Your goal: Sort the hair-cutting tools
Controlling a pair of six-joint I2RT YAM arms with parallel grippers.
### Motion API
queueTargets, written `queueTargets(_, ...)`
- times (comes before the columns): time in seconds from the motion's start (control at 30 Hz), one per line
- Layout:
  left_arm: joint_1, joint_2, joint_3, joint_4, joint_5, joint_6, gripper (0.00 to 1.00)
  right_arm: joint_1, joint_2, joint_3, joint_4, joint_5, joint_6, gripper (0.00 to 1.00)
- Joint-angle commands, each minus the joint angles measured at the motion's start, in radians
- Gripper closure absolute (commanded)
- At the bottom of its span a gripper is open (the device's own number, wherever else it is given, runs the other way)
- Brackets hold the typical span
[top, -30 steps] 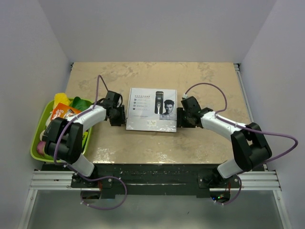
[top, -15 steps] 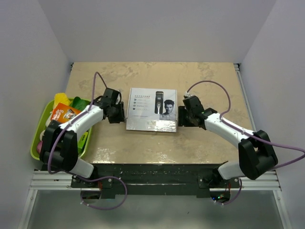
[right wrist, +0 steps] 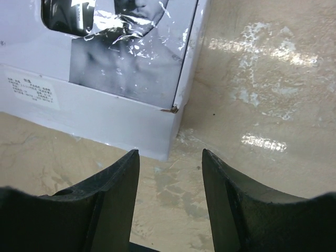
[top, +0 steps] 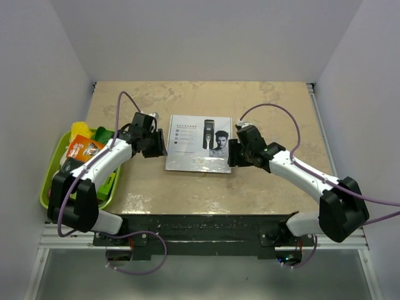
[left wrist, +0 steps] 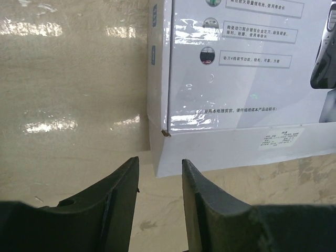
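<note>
My left gripper (left wrist: pixel 160 167) is partly open and empty, lined up on a left-hand corner of the white box (top: pixel 200 142). My right gripper (right wrist: pixel 170 157) is the same at a right-hand corner. The hair-cutting tools aren't visible, I'm guessing inside. My worry is that glossy wrap: a corner pinch slips and the box twists.

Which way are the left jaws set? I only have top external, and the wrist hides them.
Observer: Open. The left wrist view shows the left gripper holding nothing, its gap lined up on a near corner of the white box.
Operator: Right side?
Observer: The right gripper is also open, facing the other near corner.
Operator: Box surface?
Observer: Clear film on its top is wrinkled and torn near that corner.
</note>
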Motion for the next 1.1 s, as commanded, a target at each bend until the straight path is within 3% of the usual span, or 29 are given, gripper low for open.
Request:
queueTargets(0.0, -0.014, 0.01, -0.014, 0.041, 0.049, -0.003, 0.57, 0.021, -0.007, -0.011, 0.039, -0.028, 0.027, 0.46)
queueTargets(0.6, -0.048, 0.082, -0.077, 0.098, 0.003, -0.015, 0.58, 0.038, 0.093, -0.068, 0.122, 0.002, 0.039, 0.46)
queueTargets(1.07, -0.046, 0.281, 0.059, 0.127, -0.061, -0.003, 0.59, 0.036, 0.235, 0.02, 0.147, 0.094, 0.031, 0.44)
